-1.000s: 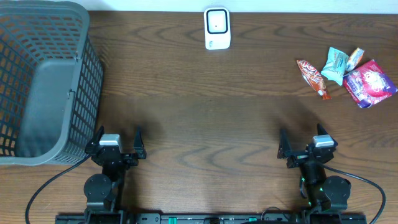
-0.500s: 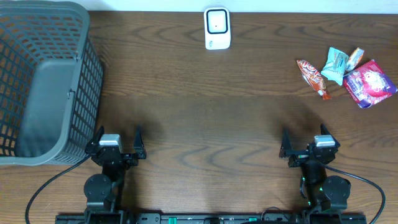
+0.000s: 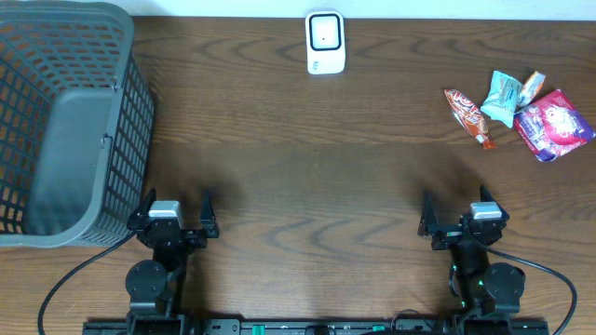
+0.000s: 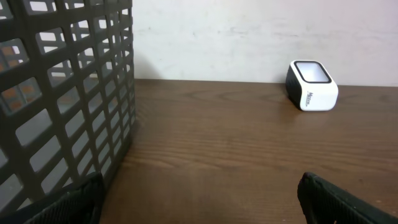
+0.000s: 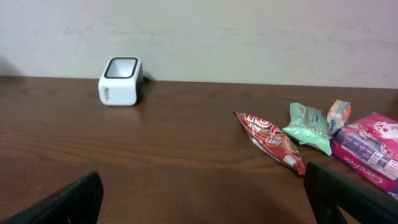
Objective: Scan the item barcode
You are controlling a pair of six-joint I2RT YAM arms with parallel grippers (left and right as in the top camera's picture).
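**benchwatcher:** Overhead first. The scanner (image 3: 325,42) sits at the far edge of the table (image 3: 307,167), roughly mid-width. The basket (image 3: 65,121) hogs the far-left corner, and its near rim comes close to the left gripper (image 3: 177,212). The snacks bunch up by the far-right edge: red packet (image 3: 468,116), green packet (image 3: 501,98), orange packet (image 3: 532,87) and pink packet (image 3: 555,126), all touching or overlapping.

**mika_r:** And the grippers?

**benchwatcher:** The left one and the right gripper (image 3: 456,221) are both at the near edge, well apart. Jaws are spread wide and neither is holding anything. There's a broad stretch of bare wood between them and the scanner.

**mika_r:** Left wrist view?

**benchwatcher:** The basket (image 4: 62,106) crowds the whole left side. The scanner (image 4: 312,86) is far off to the right, by the wall (image 4: 217,37), with open wood in between. The fingers (image 4: 68,202) sit in the bottom corners with an empty gap between them.

**mika_r:** Right wrist?

**benchwatcher:** The scanner (image 5: 120,81) is far left. The red packet (image 5: 270,142), green packet (image 5: 308,127) and orange packet (image 5: 339,115) are to the right. The pink packet (image 5: 373,152) is cut off by the frame edge. The fingers (image 5: 59,202) are wide apart and empty here too.
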